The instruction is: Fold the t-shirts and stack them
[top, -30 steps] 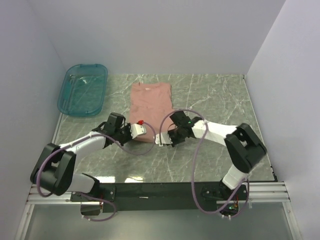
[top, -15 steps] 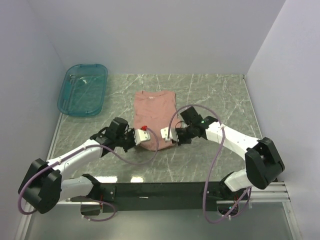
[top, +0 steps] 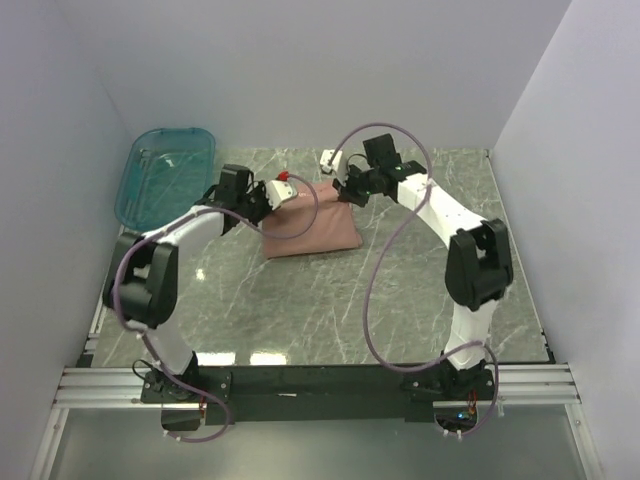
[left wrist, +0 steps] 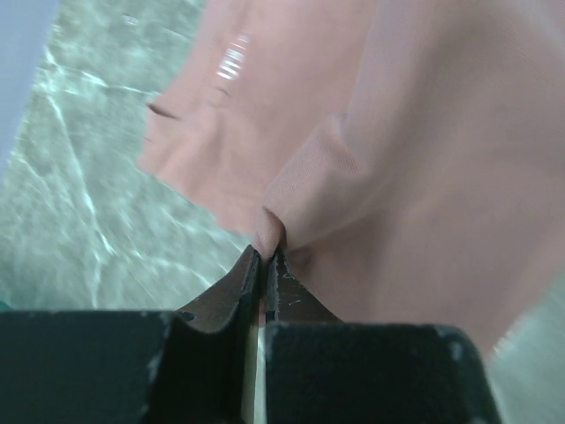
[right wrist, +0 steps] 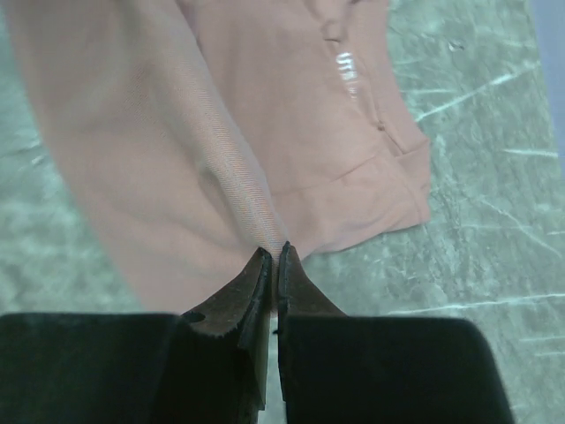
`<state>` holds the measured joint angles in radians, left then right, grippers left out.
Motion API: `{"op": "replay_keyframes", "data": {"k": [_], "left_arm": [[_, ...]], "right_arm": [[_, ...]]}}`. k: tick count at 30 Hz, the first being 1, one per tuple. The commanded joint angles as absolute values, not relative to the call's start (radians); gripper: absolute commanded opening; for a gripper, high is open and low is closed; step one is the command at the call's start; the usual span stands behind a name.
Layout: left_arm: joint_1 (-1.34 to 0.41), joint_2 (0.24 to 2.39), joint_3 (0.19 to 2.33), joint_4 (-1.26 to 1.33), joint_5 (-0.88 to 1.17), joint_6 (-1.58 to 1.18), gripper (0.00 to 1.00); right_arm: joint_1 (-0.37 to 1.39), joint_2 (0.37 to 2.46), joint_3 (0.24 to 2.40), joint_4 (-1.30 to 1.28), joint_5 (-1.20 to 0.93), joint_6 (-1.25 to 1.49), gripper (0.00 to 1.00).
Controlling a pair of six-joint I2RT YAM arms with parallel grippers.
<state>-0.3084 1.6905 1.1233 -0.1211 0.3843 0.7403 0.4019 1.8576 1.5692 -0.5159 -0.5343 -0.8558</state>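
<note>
While both arms stretch far out from their bases across the tabletop (top: 400,300), each hand is pressed together on a pinch of the dusty-pink t-shirt (top: 310,232). The shirt sits in a loosely doubled heap to the right of the teal bin (top: 165,180), near it but not touching. The edge of the heap level with the bin's far half is lifted off the marble.

The left arm runs up in front of the bin, slants past its near right corner, bends at the wrist and turns away from the bin. This brings the left hand (top: 284,192) to the shirt's bin-side corner. In the left wrist view, the left hand (left wrist: 265,258) has its two dark fingers (left wrist: 231,287) closed flat against each other. A small peak of pink cloth (left wrist: 397,132) is nipped at their tips and the fabric drapes away from it. A short strip of white text (left wrist: 234,57) shows on the cloth above, with green marble (left wrist: 62,177) beside it.

The right arm rises from its base, folds at the elbow and reaches back toward the bin. The right hand (top: 329,159) is raised over the shirt's corner farther from the bin. In the right wrist view, the right hand (right wrist: 272,256) likewise has its fingers (right wrist: 247,296) shut on a taut ridge of the t-shirt (right wrist: 265,88). That ridge falls away in a long fold. White lettering (right wrist: 347,71) and a hemmed sleeve lie on the marble (right wrist: 477,221) beyond.
</note>
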Motion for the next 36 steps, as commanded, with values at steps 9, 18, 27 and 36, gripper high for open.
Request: {"op": "replay_keyframes", "data": {"k": [9,18,27,36], "left_arm": [[-0.305,1.982,1.388,0.25,0.217,0.696,0.0],[-0.304,2.111,1.485,0.322,0.14,0.703,0.01],[-0.307,2.187,1.581,0.397,0.189,0.703,0.0],[-0.327,2.296,1.686,0.416,0.192,0.712,0.0]], "right_arm": [[0.38,2.103,1.816,-0.341,-0.347,-0.592,0.0],[0.359,2.204,1.92,-0.31,-0.275,-0.515,0.0],[0.336,2.189,1.876,-0.242,-0.219,-0.453,0.0],[0.337,2.194,1.852,-0.222,-0.192,-0.423,0.0]]}}
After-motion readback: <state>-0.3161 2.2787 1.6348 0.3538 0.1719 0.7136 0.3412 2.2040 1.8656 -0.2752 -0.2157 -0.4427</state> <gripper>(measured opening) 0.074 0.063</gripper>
